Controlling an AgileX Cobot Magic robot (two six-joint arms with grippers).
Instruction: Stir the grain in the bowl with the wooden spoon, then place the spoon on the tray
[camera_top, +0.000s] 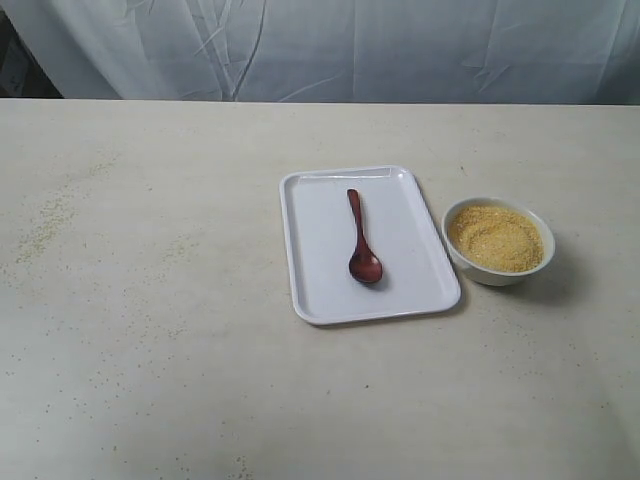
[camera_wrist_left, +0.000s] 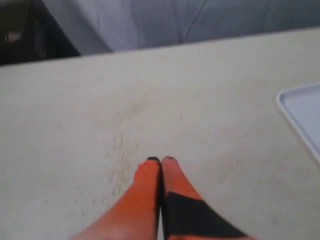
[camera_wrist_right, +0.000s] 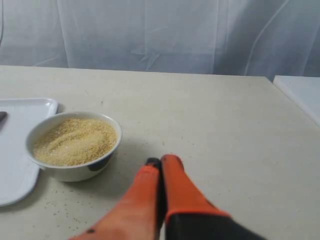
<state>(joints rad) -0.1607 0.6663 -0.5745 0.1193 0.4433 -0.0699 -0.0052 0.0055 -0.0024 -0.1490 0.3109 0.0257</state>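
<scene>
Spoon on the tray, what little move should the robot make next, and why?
Probably keep the right tool still and leave the wooden spoon on the tray, while the left tool finishes drawing back. The spoon lies on the tray, the right tool is shut and empty near the bowl, and the job looks done.

Exterior overlooks table (camera_top: 150, 300); both wrist views share tray (camera_top: 318, 205).

- The left gripper (camera_wrist_left: 161, 160) had orange fingers (camera_wrist_left: 145, 187) with small black tips (one wore a black panel lower down).
- The right gripper (camera_wrist_right: 161, 161) was likewise orange, black at its base.
</scene>
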